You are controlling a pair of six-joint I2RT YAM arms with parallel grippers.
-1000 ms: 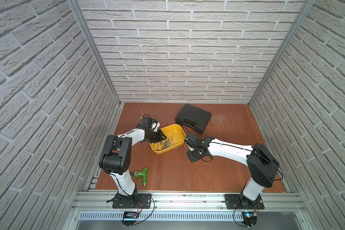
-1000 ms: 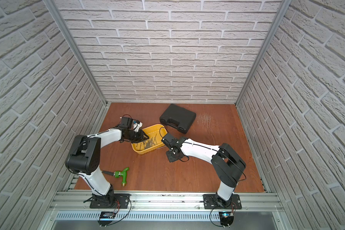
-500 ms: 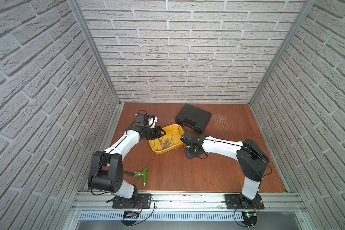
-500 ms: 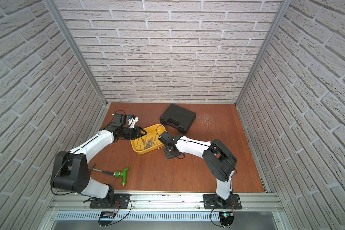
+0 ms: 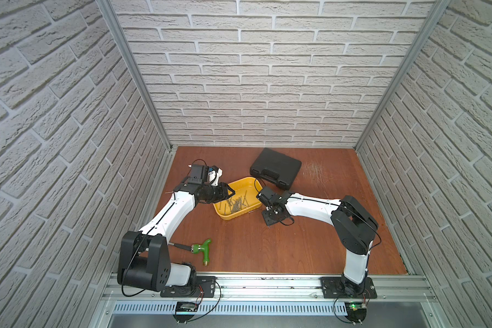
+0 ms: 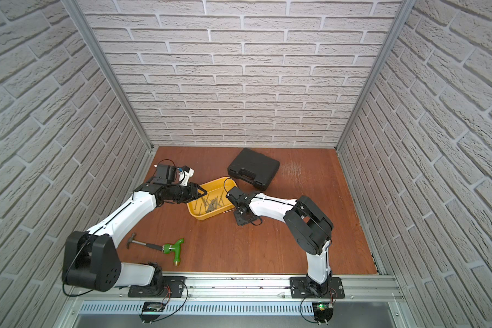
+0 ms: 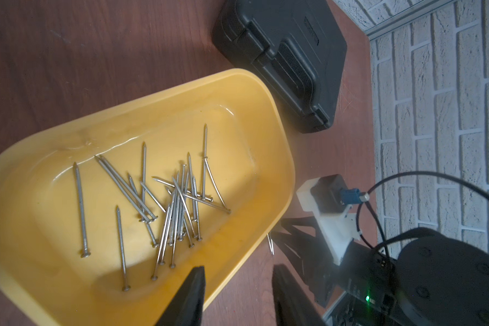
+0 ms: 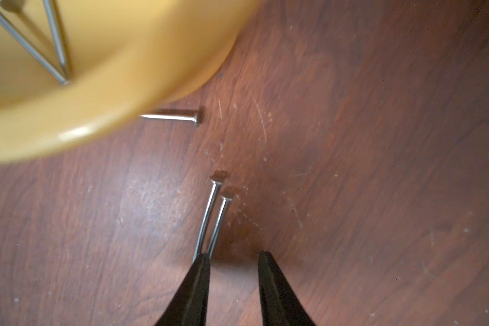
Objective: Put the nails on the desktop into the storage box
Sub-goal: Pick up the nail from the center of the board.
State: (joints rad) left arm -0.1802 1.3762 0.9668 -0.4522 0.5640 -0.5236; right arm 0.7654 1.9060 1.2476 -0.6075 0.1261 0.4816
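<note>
On the worktop (image 8: pixel 350 169) just beside the storage box (image 8: pixel 102 113), two loose nails (image 8: pixel 213 220) lay side by side at one finger of the right gripper (image 8: pixel 233 259), its jaws apart and empty. Closing there would probably miss or flick them, since both sat outside the gap. A third nail (image 8: pixel 175 118) lay with its tip at the rim. Thin, silvery and flat-headed, the other nails (image 7: pixel 175 209) lay heaped in the box, with the left gripper (image 7: pixel 237 273) spread empty over its rim.

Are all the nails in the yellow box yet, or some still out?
Some out. Three nails lie on the desktop beside the box: one at its rim, two by the open right end effector.
</note>
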